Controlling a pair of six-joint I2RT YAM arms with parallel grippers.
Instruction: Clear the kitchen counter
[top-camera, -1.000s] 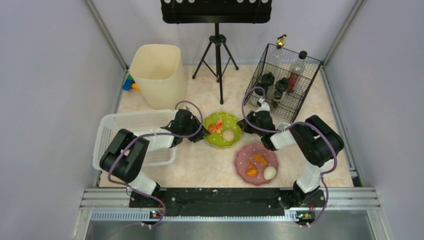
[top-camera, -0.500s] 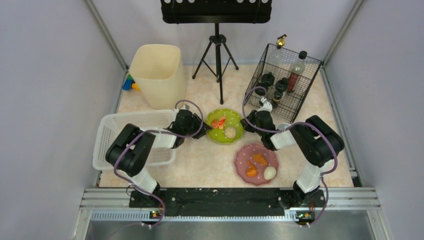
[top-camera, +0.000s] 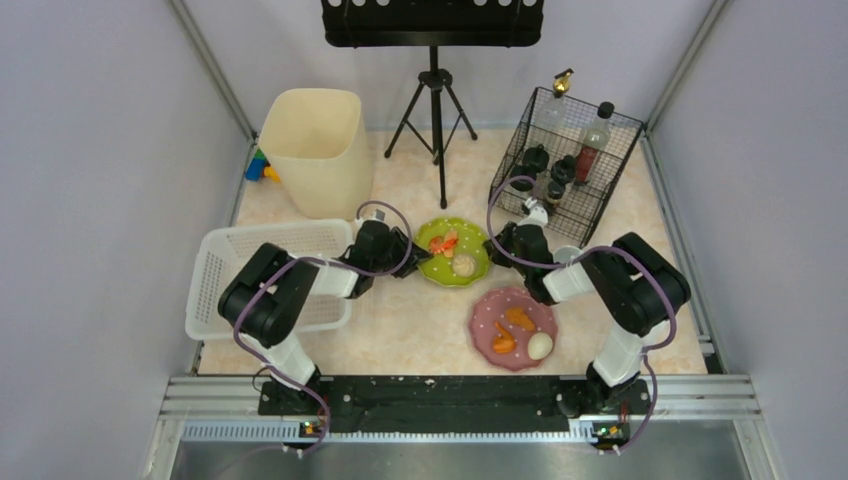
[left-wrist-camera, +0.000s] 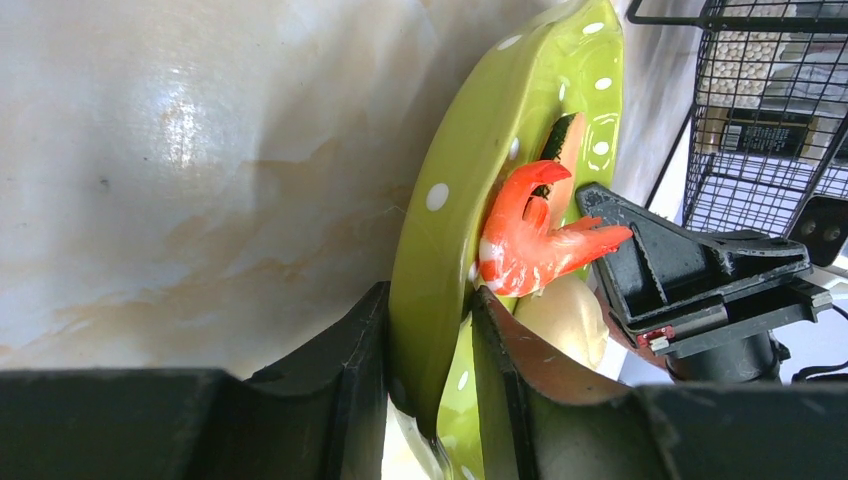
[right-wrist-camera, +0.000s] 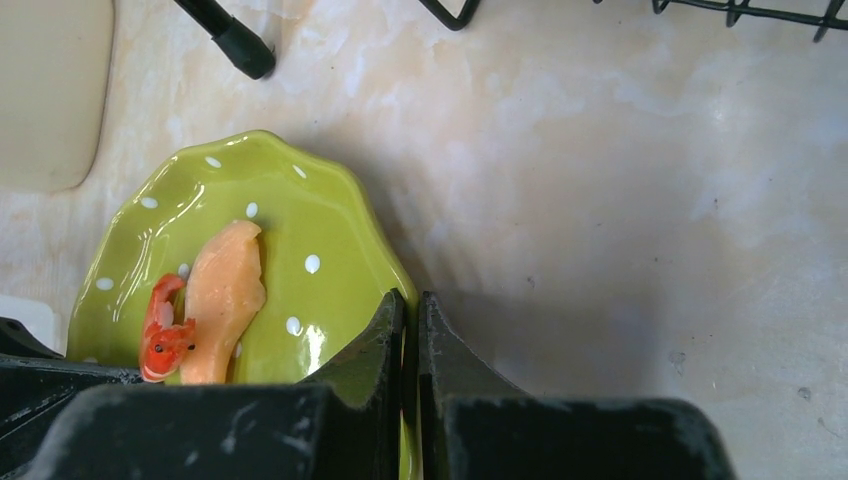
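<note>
Left gripper (left-wrist-camera: 430, 335): clamped on the left rim of a lime-green white-dotted ceramic plate (left-wrist-camera: 445, 150). Right gripper (right-wrist-camera: 412, 320): pinched shut on that plate's opposite rim. Kitchen counter (top-camera: 400, 330), pale marbled beige: lay beneath the plate, with a pink dotted plate (top-camera: 485, 315) nearby.

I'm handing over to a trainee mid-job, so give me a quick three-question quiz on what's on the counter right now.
1. True or false: the left gripper and right gripper both pinch the green plate's rim.
2. Compared with the green plate, the pink plate sits: A) nearer the arm bases, B) farther back, C) stacked on it.
3. What red toy lies on the green plate?
Key: 1 true; 2 A; 3 a shrimp.
</note>
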